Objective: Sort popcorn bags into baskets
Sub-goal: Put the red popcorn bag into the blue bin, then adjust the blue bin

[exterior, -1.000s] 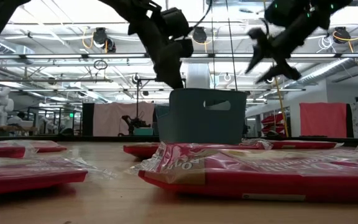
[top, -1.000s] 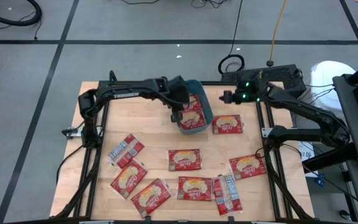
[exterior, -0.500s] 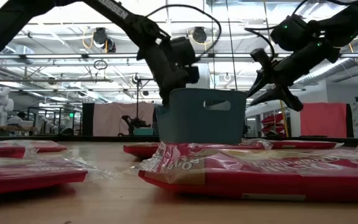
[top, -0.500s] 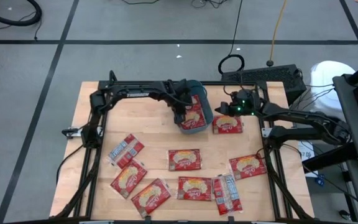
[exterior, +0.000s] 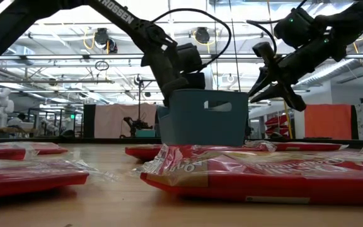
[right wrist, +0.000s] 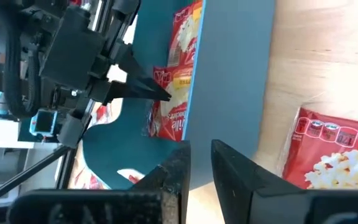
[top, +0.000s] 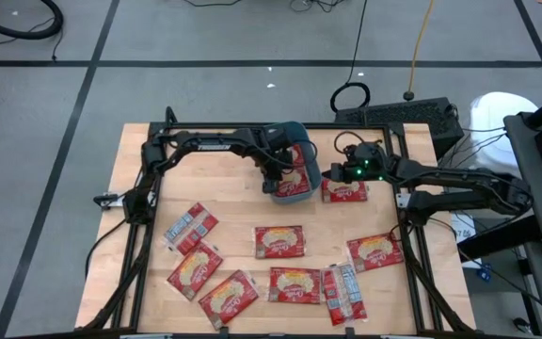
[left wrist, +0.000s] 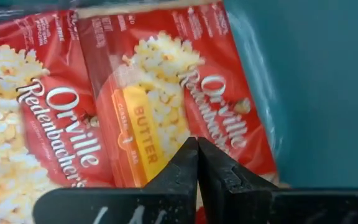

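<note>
The teal basket [top: 292, 197] stands at the table's far middle and holds popcorn bags [left wrist: 135, 118], red with a popcorn picture. My left gripper [left wrist: 197, 142] is shut and reaches down inside it [top: 273, 177]. My right gripper [right wrist: 201, 149] is at the basket's right rim [top: 330, 172], nearly closed just outside the teal wall. Several more bags lie flat on the table, one [top: 344, 191] just right of the basket and others [top: 280, 242] nearer the front. My left gripper's shut fingertips [right wrist: 165, 95] meet the printed face of a bag [left wrist: 166, 106] lying in the basket. They slant down from above and from the table's left. My right gripper has its fingertips by the top of the basket's right wall [right wrist: 194, 134], both fingers outside. It comes from the table's right, tipped slightly down. The basket stands on the table.
Bags are scattered over the near half of the table, at the left [top: 191, 229], front [top: 294, 284] and right [top: 376, 252]. Bare wood lies left of the basket. In the low view a bag [exterior: 263, 170] fills the foreground.
My left gripper, shut all along, has sunk into the basket. My right gripper has come down from the far right toward the basket's right rim. The basket and the bags on the table have stayed put.
</note>
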Available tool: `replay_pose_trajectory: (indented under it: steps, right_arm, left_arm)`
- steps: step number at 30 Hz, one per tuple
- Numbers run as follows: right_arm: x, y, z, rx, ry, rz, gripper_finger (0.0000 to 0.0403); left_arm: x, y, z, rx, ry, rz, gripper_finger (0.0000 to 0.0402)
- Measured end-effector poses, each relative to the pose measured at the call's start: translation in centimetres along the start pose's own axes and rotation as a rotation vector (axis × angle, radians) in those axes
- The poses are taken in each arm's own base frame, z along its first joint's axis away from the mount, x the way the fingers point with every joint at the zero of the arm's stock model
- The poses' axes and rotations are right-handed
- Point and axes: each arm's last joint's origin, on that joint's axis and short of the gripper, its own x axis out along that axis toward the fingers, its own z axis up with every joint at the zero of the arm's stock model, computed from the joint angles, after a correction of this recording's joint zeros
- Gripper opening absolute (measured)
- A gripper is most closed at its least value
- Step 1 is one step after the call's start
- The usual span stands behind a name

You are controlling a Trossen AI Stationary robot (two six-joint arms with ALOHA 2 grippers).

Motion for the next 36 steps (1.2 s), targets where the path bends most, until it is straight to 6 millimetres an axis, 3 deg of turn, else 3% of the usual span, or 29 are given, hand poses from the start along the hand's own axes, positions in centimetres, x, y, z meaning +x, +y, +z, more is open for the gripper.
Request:
replay_pose_trajectory:
  steps: [6, 12, 19, 28, 36]
  right_arm:
    - [0.0, -0.2, 0.2, 0.003, -0.06, -0.042, 0.0056]
    - [0.0, -0.1, 0.2, 0.003, -0.061, -0.041, 0.0056]
    - [0.2, 0.3, -0.4, -0.011, -0.037, -0.018, 0.0056]
    - [1.5, 1.2, -1.5, -0.036, 0.004, 0.04, 0.0044]
    - [2.7, 1.4, -1.4, -0.037, 0.047, 0.12, 0.0019]
  left_arm:
    - [-0.8, -0.2, -0.5, -0.053, 0.08, 0.05, 0.0009]
    - [-5.1, -2.1, 1.4, -0.073, -0.026, 0.082, 0.0004]
    - [-7.4, -2.4, 1.7, -0.236, -0.085, 0.154, 0.0012]
    - [-11.7, -1.1, 1.3, -0.362, -0.193, 0.187, 0.0013]
    - [-12.9, 1.0, -0.1, -0.429, -0.179, 0.168, 0.0004]
